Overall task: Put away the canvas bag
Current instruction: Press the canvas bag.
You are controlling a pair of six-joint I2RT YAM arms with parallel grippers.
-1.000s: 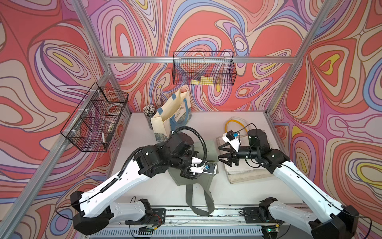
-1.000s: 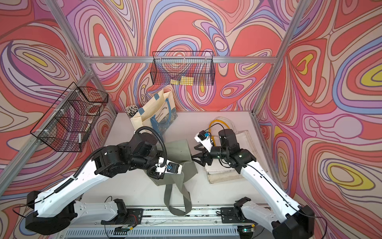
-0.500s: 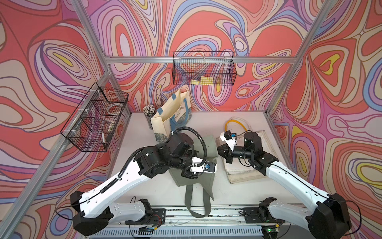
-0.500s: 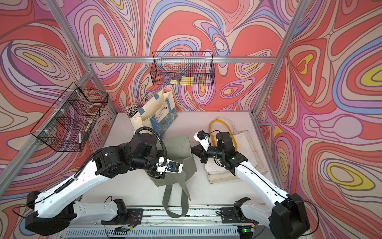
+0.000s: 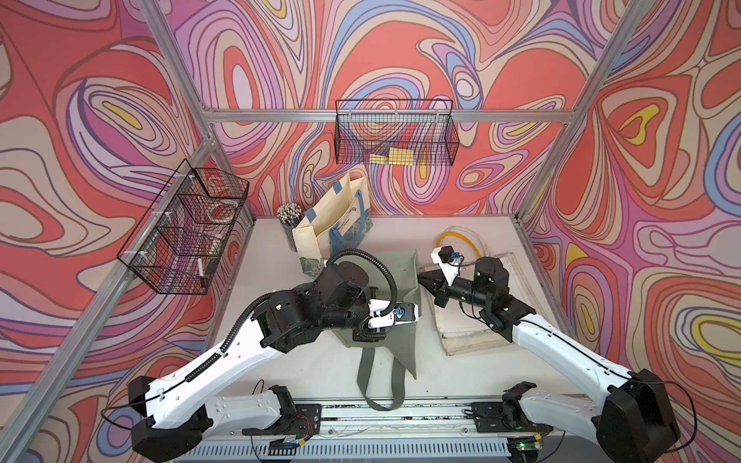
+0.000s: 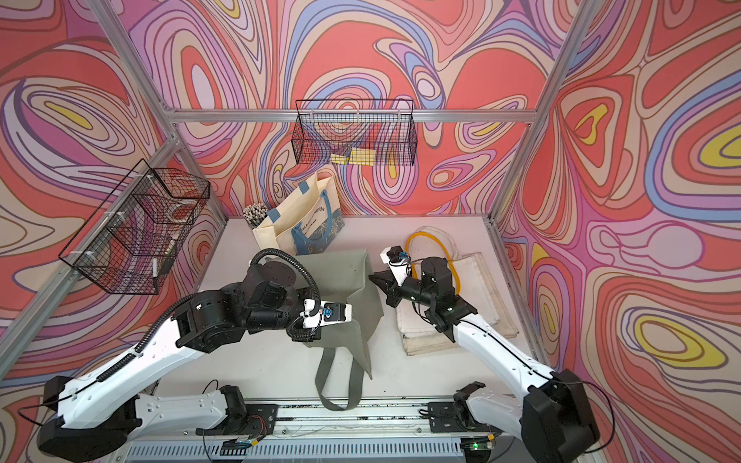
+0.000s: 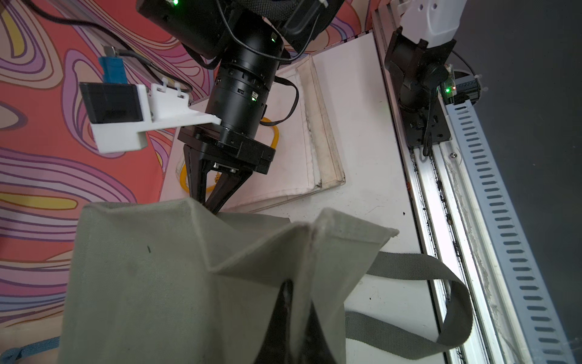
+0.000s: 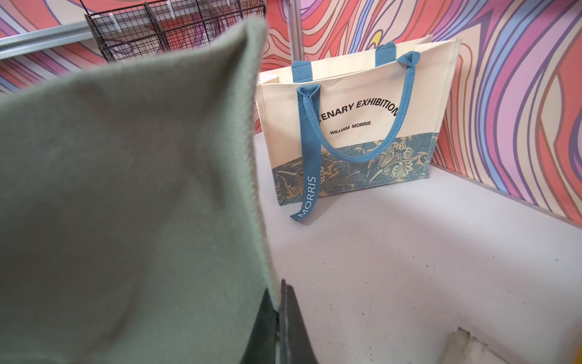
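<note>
Since the earlier frame the right gripper point(image 5: 422, 278), then spread, has crossed over and pinched shut on the 3 o'clock edge of the green canvas bag point(image 5: 407, 268). Bag sits at centre of table point(image 5: 401, 232). Left gripper point(image 7: 297, 293) is clamped on its fabric toward 6 o'clock. Printed tote point(image 5: 320, 224) stands at 11 o'clock.

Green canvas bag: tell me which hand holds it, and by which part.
Both hold the green canvas bag: the left hand pinches a raised fold near its strap end, the right hand pinches its side edge toward the opposite end.
</note>
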